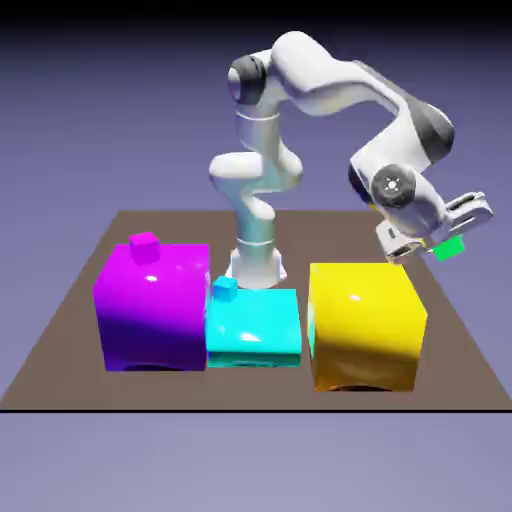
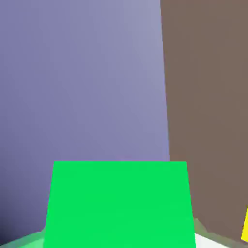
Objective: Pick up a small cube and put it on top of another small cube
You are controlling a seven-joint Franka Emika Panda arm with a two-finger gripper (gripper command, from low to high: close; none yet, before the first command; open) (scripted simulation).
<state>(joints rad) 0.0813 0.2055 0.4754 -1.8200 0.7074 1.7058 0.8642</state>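
While the pincer (image 1: 434,247) grips, 1 green cube (image 1: 449,248) sits between its fingertips.

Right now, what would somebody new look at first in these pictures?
Probably the bright green cube, huge in the hand view, held in the gripper above the table's right side. Then the three big shiny blocks: purple at the exterior view's left, cyan in the middle, yellow at right.

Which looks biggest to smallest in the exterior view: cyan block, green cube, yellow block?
1. Yellow block
2. Cyan block
3. Green cube, held in the hand
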